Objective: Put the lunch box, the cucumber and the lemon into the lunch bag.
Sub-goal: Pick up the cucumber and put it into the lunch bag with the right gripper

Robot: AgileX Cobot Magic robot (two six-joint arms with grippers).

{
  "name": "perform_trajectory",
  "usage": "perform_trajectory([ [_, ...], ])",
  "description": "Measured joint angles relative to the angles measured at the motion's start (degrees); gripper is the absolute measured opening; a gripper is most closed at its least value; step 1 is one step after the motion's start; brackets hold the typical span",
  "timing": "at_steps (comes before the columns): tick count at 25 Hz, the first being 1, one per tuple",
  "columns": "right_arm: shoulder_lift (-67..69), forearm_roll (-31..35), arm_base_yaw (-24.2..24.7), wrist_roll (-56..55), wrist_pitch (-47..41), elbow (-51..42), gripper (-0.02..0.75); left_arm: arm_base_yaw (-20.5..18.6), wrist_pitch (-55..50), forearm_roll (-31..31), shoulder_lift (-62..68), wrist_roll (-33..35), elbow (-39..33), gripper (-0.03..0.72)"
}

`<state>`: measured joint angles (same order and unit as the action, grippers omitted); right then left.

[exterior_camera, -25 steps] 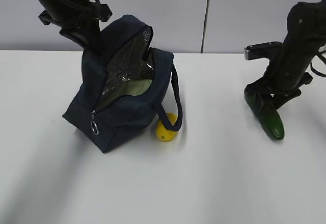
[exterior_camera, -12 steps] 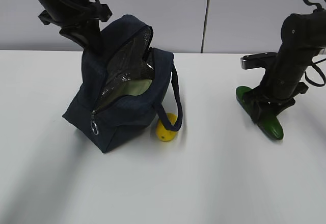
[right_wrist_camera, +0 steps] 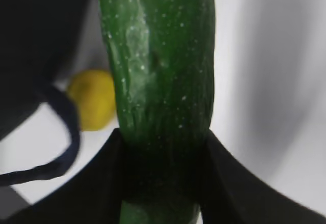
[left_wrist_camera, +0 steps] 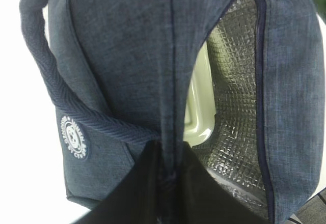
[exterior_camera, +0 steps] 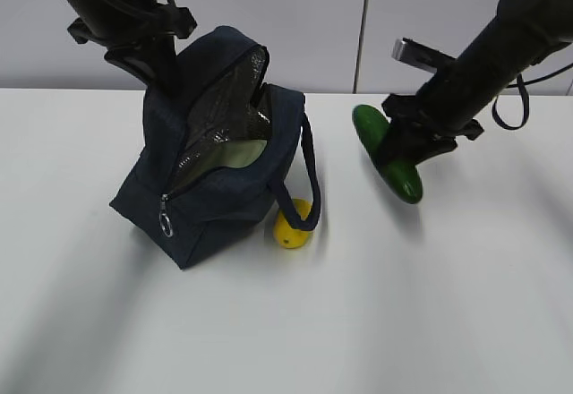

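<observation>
Gripping the cucumber [exterior_camera: 387, 150] across its middle, the right gripper [exterior_camera: 407, 139] holds it above the table, right of the lunch bag [exterior_camera: 210, 166], long axis slanting down. Left gripper [left_wrist_camera: 165, 183] pinches the bag's flap, keeping the mouth open toward the cucumber.

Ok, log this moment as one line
left gripper: pinching bag flap | right gripper: holding cucumber | lemon: on table

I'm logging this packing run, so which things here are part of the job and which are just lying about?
Part of the job:
- lunch bag, unzipped
- lunch box, inside the bag
- cucumber, gripped by the right hand
- lemon, on the table beside the bag
- left hand, pinching the bag's fabric

Lying about:
- nothing
</observation>
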<state>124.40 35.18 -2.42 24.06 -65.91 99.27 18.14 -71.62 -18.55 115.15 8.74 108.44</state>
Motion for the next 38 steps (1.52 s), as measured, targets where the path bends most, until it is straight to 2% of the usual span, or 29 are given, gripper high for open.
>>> perform_trajectory([
  [7,-2.90,19.35,1.18,9.28,-3.14,0.00,0.276,0.00,0.00,0.00,0.00,0.00,0.00,0.020],
  [11,-4.08,23.52,1.28,10.44,-3.14,-0.12,0.276,0.00,0.00,0.00,0.09,0.00,0.00,0.020],
  [16,-6.02,27.94,0.92,11.77,-3.14,-4.81,0.276,0.00,0.00,0.00,0.09,0.00,0.00,0.020],
  [22,-6.79,37.47,-3.85,16.51,-3.03,-9.71,0.275,0.00,0.00,-1.20,0.09,0.00,0.00,0.020],
  [28,-7.17,39.62,-9.87,17.08,-2.80,-9.94,0.273,0.00,0.00,-1.33,0.09,0.00,0.00,0.020],
  [38,-7.28,34.85,-9.99,15.38,3.81,-12.06,0.273,0.00,0.00,-1.46,0.09,0.00,0.00,0.020],
])
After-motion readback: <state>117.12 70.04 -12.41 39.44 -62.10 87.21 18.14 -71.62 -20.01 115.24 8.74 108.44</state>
